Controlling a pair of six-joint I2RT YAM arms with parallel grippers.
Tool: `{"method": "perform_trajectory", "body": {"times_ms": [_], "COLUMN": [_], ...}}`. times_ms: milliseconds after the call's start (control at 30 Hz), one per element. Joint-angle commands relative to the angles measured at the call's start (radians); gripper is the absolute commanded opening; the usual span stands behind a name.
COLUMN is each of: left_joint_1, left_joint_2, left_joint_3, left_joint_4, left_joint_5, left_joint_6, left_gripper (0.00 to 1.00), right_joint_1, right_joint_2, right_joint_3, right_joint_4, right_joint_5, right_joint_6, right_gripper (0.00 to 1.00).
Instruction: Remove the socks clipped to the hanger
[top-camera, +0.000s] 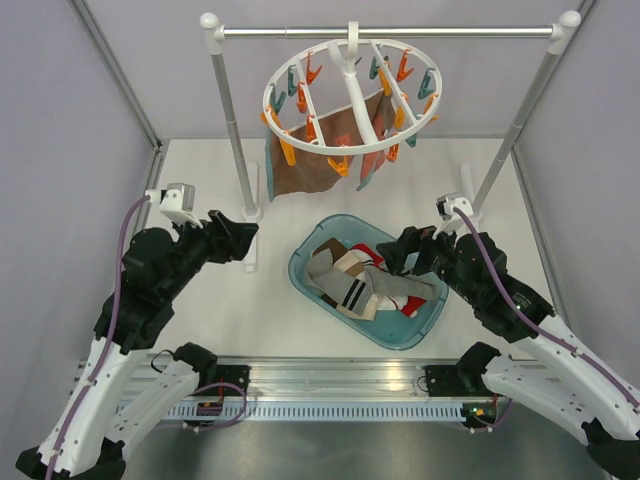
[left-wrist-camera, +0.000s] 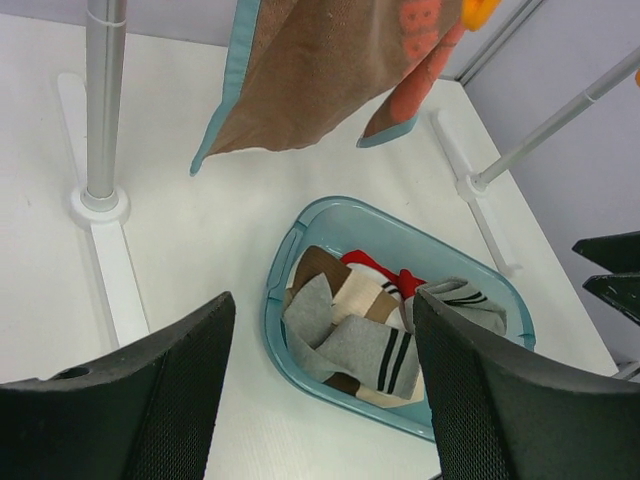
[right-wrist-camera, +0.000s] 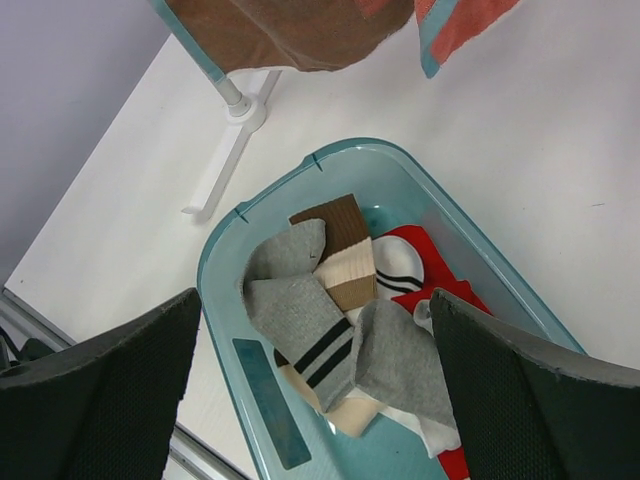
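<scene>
socks (top-camera: 365, 285) heaped inside teal basin (top-camera: 294, 268) | left hand (top-camera: 252, 245) released, empty, left of basin | right hand (top-camera: 392, 258) released, empty, over basin's right rim | hanger (top-camera: 358, 95) behind basin

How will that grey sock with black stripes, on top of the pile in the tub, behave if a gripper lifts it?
Probably floppy: the grey striped sock lies creased and bent over the pile in the teal tub, so it should sag from a pinch. Likely light, being thin fabric. It overlaps the beige sock, which may drag along.
</scene>
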Motion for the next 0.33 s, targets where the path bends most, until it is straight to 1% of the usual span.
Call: {"method": "perform_trajectory", "body": {"times_ms": [0, 167, 300], "left_joint_1": [-0.004, -0.004, -0.004], "left_joint_2": [-0.025, -0.045, -0.048], "left_joint_3": [-0.01, -0.021, -0.024], "left_joint_4": [-0.035, -0.047, -0.053], "left_joint_5": [0.021, -0.001, 0.003], "left_joint_6": [0.057, 0.066, 0.071], "left_gripper": [0.75, 0.75, 0.75], "right_joint_1": [-0.002, -0.002, -0.002], "right_joint_2": [-0.002, -0.01, -0.037], "right_joint_3": [-0.012, -0.019, -0.039], "right_joint_4": [0.059, 0.068, 0.078], "right_joint_5": [-0.006, -0.019, 0.014], "right_joint_6": [0.019, 0.009, 0.009], "right_gripper": [0.98, 0.98, 0.98]}}
